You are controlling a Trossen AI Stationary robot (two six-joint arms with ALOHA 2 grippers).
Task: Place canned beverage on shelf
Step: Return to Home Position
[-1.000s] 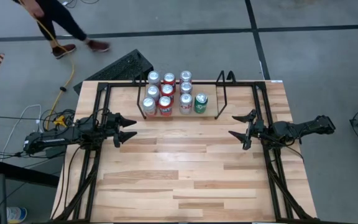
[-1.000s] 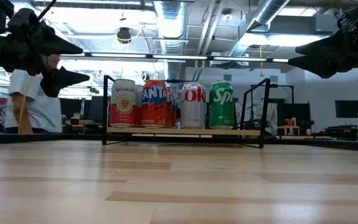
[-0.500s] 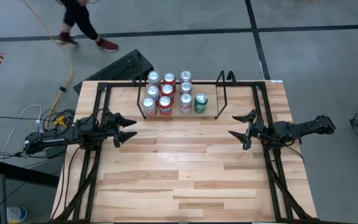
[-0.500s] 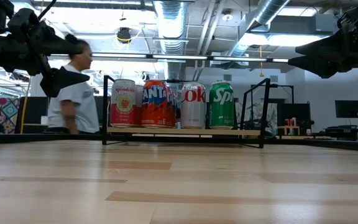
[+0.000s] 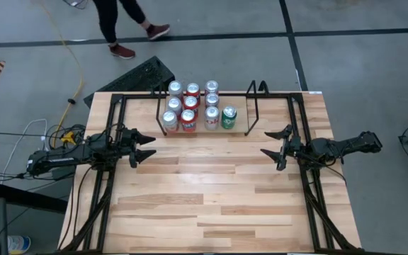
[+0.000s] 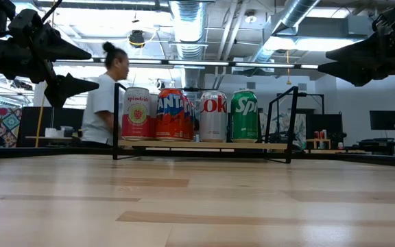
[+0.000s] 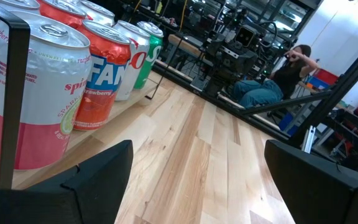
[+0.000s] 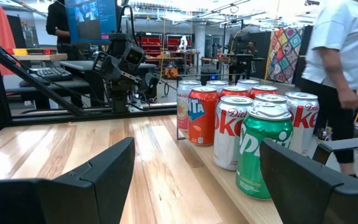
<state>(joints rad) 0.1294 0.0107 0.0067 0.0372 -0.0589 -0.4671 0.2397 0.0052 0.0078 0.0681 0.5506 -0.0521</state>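
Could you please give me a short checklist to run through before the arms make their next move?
1. Left end effector open and holding nothing: ok.
2. Right end effector open and holding nothing: ok.
3. Free slot on the shelf: ok, bare floor to the right of the green can.
4. Cans on the shelf upright: ok.
5. Loose can on the table to pick: not ok, none in view.
6. Person clear of the arms: ok, walking behind the table.

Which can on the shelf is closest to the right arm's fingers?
The green can, at the right end of the front row on the shelf. It is the only green one; the rest are red, orange or silver.
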